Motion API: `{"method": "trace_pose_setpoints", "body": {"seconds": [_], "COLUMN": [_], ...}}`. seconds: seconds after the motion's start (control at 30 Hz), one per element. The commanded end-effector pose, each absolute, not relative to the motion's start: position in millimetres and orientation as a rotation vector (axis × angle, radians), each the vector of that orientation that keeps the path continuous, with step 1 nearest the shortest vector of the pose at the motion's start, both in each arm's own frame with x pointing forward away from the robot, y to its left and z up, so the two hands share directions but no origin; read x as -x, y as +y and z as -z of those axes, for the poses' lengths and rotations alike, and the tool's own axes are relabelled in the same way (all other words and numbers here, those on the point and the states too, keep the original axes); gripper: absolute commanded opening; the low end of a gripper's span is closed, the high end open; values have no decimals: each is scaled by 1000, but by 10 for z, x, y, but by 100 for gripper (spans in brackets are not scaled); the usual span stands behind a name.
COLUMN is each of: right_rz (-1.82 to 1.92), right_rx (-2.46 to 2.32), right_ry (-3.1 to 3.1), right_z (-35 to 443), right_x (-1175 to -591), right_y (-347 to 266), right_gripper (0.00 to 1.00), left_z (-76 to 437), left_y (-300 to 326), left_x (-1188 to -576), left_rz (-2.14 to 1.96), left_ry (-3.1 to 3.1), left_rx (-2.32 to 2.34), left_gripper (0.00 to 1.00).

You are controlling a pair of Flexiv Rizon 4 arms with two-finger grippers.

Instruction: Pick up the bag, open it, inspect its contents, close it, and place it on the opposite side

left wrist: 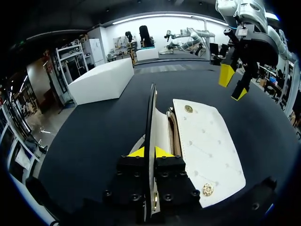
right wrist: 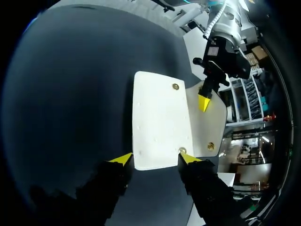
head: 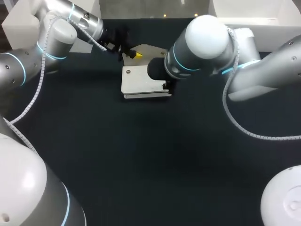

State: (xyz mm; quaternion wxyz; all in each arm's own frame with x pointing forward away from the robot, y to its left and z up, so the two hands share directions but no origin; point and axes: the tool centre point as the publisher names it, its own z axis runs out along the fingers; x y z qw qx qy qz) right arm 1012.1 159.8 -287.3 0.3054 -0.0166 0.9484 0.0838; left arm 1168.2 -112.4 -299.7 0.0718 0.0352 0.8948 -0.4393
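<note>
A white bag (head: 141, 82) lies flat on the dark table, gold studs on its face. Its flap (head: 149, 48) is lifted up behind it. My left gripper (left wrist: 150, 153) is shut on that flap, which runs edge-on between its yellow tips; the bag's body (left wrist: 207, 146) lies beside it. In the head view my right arm (head: 202, 44) hangs over the bag's right end and hides its own fingers. My right gripper (right wrist: 155, 158) is open, its tips straddling the near edge of the bag (right wrist: 160, 122) without touching it. The left gripper (right wrist: 204, 101) holds the flap (right wrist: 211, 125) beyond.
A long white block (left wrist: 101, 80) stands on the table at the back left, also visible in the head view as the white block (head: 19, 21). Another white box (head: 254, 12) stands at the back right. Dark tabletop (head: 150, 160) stretches in front of the bag.
</note>
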Motion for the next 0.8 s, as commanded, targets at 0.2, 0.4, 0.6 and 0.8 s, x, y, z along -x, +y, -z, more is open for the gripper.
{"method": "trace_pose_setpoints", "body": {"seconds": [0.2, 0.4, 0.6, 0.8], "right_rz": [-186, -198, -212, -212], "right_rx": [18, 6, -12, -12], "right_ry": [2605, 2641, 2707, 2707], "right_z": [2660, 2594, 2531, 2531], "right_x": [-10185, -10230, -10331, -10331], "right_y": [1669, 1692, 1694, 1694], "right_gripper": [0, 0, 0, 0], "left_z": [2791, 2724, 2712, 2712], "left_y": [-1113, -1133, -1128, -1128], "left_x": [-11694, -11670, -11675, -11675], "left_rz": [1281, 1213, 1201, 1201], "left_ry": [2731, 2754, 2756, 2756], "left_rx": [-138, -108, -96, -96], "left_gripper": [0, 0, 0, 0]}}
